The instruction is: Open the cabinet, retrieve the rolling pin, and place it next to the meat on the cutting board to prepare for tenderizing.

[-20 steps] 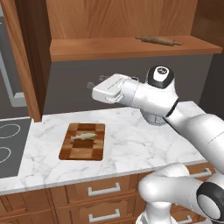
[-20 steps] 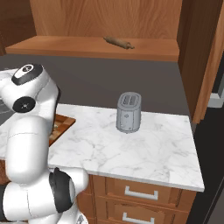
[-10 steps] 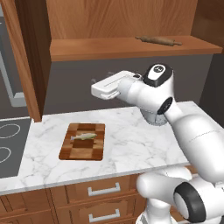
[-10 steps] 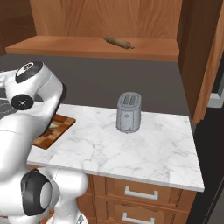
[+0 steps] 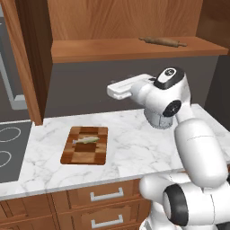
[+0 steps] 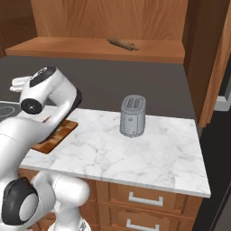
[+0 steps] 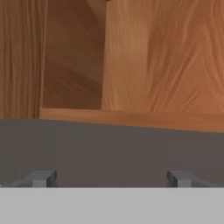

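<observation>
Cabinet (image 5: 134, 22) open; rolling pin (image 5: 162, 42) lies on its shelf, toward right side. Your gripper (image 7: 109, 178) empty, jaws spread wide, facing cabinet's lower edge, well below pin. Pin looks stiff, light wood, round, so likely rolls. Take it mid-barrel, across its width, not at thin handles. Cutting board (image 5: 85, 144) with meat (image 5: 86, 140) waits on bench (image 5: 134, 143).

Marble counter (image 5: 143, 148) bears cutting board (image 5: 85, 144) and toaster (image 6: 133, 116).

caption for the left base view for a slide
Cabinet open, rolling pin on its shelf, meat waiting on cutting board.
</observation>
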You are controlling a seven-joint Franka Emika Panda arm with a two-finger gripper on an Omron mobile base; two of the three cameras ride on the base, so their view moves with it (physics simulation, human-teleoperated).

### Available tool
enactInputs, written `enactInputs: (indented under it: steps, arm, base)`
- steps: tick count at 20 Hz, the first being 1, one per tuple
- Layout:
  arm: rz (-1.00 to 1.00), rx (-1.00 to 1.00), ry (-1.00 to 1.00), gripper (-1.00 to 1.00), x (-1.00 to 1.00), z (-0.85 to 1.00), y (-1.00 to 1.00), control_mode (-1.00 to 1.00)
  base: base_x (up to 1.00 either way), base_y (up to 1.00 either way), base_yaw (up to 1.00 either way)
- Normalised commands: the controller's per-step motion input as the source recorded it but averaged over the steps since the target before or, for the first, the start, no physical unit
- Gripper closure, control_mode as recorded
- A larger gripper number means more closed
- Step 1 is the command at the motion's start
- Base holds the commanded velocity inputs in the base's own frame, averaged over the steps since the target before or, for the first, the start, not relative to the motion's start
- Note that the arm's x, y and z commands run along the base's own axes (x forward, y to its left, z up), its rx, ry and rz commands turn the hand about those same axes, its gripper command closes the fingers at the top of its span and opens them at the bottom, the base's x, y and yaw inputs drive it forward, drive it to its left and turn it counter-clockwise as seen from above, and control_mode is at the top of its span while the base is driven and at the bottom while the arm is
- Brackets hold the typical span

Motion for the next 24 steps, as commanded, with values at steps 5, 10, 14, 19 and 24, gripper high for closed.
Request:
enactInputs:
  steps: [5,10,14,19,24]
  arm:
    - [-0.03,0.13,0.06,-1.00,-0.86,1.00,-0.27,-1.00]
    - [0.00,0.42,-0.04,-1.00,-0.94,0.73,-0.25,-1.00]
    - [0.09,0.75,-0.04,-1.00,-0.61,0.34,-0.35,-1.00]
    - [0.04,0.72,-0.03,-1.00,-0.35,0.71,-0.16,-1.00]
    - [0.00,0.64,-0.01,-1.00,-0.26,0.95,-0.10,-1.00]
  base:
    - [0.00,0.00,0.00]
    - [0.00,0.00,0.00]
    - [0.00,0.00,0.00]
    - [0.00,0.00,0.00]
    - [0.00,0.00,0.00]
